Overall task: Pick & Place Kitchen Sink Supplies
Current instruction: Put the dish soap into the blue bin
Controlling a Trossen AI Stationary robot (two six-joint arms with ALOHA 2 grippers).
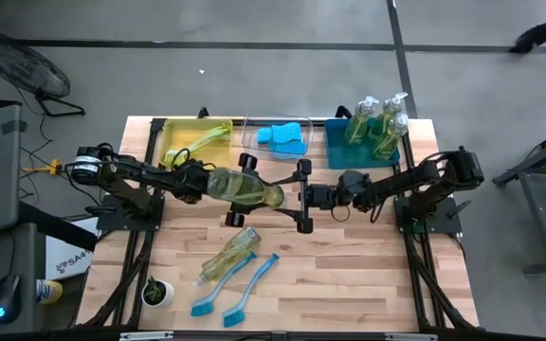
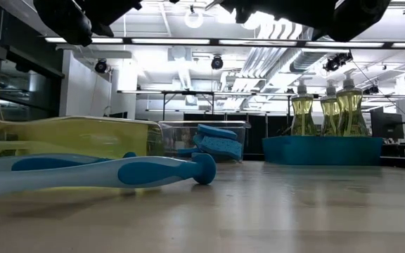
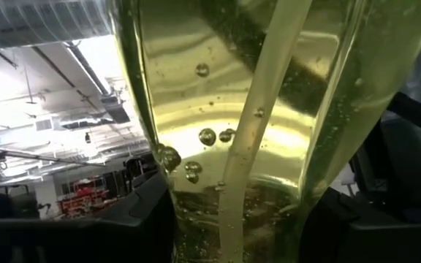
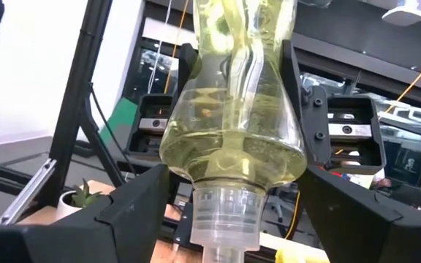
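Soap bottle (image 1: 245, 188), clear yellow-green, flared, lies sideways between both grippers.

Yellow bin (image 1: 180, 134), clear bin (image 1: 297, 124), teal bin (image 1: 335, 149) lined up along the 12 o'clock edge of the wooden counter (image 1: 349, 275); non-task: potted plant (image 1: 156, 293) at 8 o'clock corner.

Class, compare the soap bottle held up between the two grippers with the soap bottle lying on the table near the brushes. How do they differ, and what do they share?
The held soap bottle is off the table, between the left gripper and the right gripper; the lying soap bottle rests on the wooden table, untouched. The held one lies across the table's width; the lying one sits diagonally, beside the blue brushes. Both are clear, yellow-green and on their sides.
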